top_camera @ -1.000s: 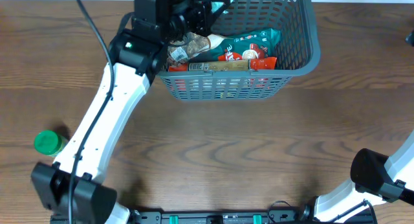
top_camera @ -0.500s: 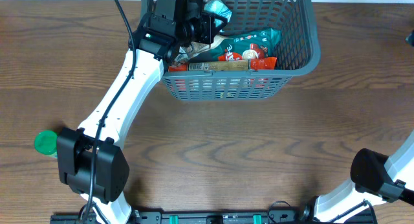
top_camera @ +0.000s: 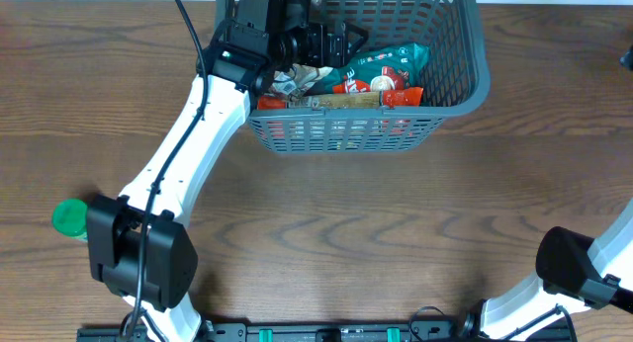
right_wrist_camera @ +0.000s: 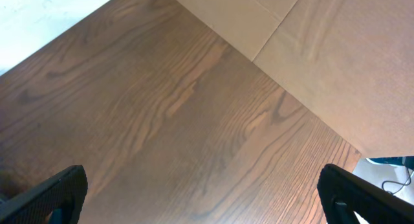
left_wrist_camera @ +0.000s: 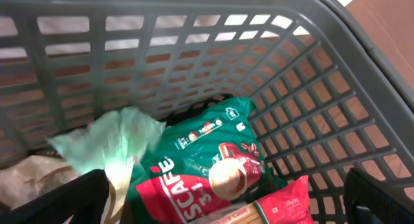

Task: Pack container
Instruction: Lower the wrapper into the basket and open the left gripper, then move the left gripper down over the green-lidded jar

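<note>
1. Over the left half of the container (top_camera: 479, 65), your left tool (left_wrist_camera: 225, 185) hangs with its fingers spread wide and nothing between them.
2. Just below it, a pale green wrapper (left_wrist_camera: 110, 143), a green coffee packet (left_wrist_camera: 207, 153) and a red packet (left_wrist_camera: 291, 198) overlap on the basket floor. Judge them soft, light and slick, so pinch a flat edge or seam rather than the puffed middle.
3. You find the container at the far side of the bench (top_camera: 346, 243). Its lattice walls and thick rim look stiff and fairly light. If you must shift it, grip the rim, and mind that a fingertip could snag in a slot.
4. A green-capped item (top_camera: 71, 217) stands on the bench, well apart from the container.
5. Your right tool (right_wrist_camera: 200, 185) is also spread and empty, over bare bench.
</note>
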{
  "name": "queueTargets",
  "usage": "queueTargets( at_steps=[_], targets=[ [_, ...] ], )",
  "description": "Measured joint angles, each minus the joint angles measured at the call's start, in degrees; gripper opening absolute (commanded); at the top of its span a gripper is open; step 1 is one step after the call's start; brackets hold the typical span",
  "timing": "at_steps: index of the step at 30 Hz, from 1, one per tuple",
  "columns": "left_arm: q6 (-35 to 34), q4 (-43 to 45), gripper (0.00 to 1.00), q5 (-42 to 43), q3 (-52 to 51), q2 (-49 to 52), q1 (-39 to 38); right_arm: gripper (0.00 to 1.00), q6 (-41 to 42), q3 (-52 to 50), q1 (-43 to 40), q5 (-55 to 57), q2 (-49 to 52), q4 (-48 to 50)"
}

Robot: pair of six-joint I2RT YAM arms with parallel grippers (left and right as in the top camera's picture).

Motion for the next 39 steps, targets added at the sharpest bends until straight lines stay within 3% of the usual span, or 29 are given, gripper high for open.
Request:
queueTargets(
  at_steps=[10, 19, 26, 39],
  targets=[
    [0.2, -14.7, 0.99, -6.9, 0.2, -13.7, 7.9, 0.99, 0.0, 0.0, 0.0, 0.0, 0.0, 0.0],
    [-3.6, -39.1, 0.99, -26.9, 1.4, -29.2, 19.4, 0.99, 0.0, 0.0, 0.0, 0.0, 0.0, 0.0],
    [-5.8, -55.0, 0.99, -37.8, 1.4, -30.6, 25.1, 0.99, 0.0, 0.0, 0.0, 0.0, 0.0, 0.0],
    [-13.0, -59.2, 0.98, -41.7, -8.1, -29.9, 38.7, 0.99, 0.0, 0.0, 0.0, 0.0, 0.0, 0.0]
  ],
)
